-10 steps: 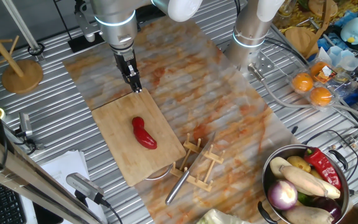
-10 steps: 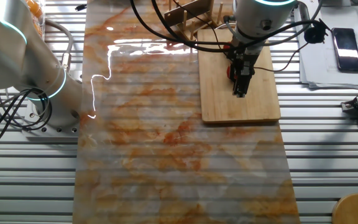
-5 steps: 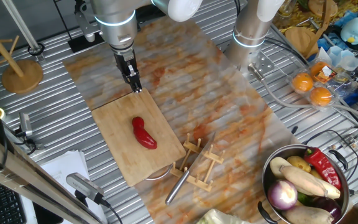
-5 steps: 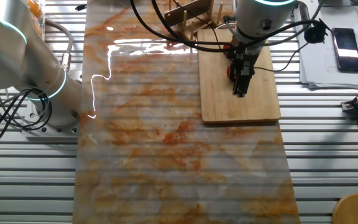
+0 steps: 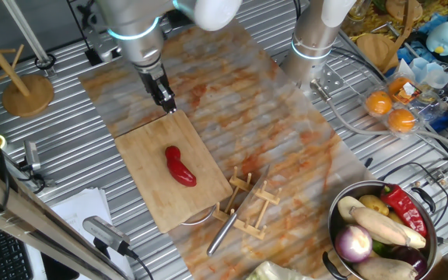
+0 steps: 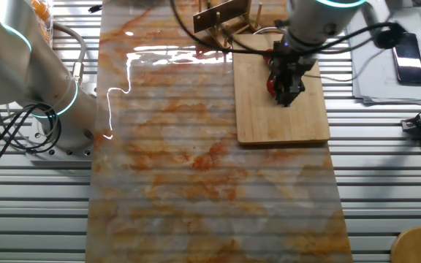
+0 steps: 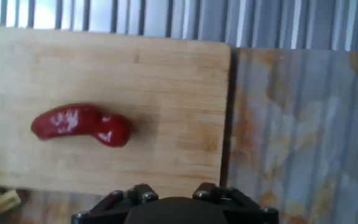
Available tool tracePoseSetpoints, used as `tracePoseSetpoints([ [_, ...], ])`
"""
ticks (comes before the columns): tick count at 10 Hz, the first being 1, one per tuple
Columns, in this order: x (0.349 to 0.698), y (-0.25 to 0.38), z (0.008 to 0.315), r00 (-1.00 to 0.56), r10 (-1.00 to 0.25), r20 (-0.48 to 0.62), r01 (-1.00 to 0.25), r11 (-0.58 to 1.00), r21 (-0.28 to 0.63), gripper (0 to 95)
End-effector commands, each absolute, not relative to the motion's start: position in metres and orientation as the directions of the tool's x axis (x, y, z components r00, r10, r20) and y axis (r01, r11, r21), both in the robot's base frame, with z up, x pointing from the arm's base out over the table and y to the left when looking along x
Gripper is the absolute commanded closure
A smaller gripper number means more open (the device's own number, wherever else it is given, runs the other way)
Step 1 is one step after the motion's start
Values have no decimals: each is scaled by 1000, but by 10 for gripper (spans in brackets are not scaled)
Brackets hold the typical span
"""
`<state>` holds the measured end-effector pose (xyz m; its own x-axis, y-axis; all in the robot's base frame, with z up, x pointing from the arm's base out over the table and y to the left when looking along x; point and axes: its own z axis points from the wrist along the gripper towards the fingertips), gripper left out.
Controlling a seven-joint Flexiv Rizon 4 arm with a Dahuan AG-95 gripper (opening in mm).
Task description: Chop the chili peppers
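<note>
Overhead, arm tilted above cutting board (image 5: 169, 175) edge, jaws partly open, chili pepper (image 7: 82, 124) whole.

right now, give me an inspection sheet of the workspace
surface: marbled mat on a ribbed metal table, bamboo board on top
job's things: one whole chili lying on the board, uncut
clutter: wooden rack and a knife by the board; bowl of vegetables; oranges; phone
grippers: gripper above the board's far corner, away from the chili; partly open
cables: black cables by the second arm's base
surroundings: wooden stand, papers, toys
</note>
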<state>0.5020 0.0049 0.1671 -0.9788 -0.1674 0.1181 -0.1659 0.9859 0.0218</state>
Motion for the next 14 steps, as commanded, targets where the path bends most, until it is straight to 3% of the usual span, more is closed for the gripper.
tracePoseSetpoints([
  [1,501,8,166,-972,-194,131,-192,981,27,950],
  [6,518,48,186,-965,-212,152,-209,977,33,950],
  [10,516,61,182,-936,-320,147,-317,947,45,950],
  [14,516,61,182,-938,-316,144,-313,949,43,950],
])
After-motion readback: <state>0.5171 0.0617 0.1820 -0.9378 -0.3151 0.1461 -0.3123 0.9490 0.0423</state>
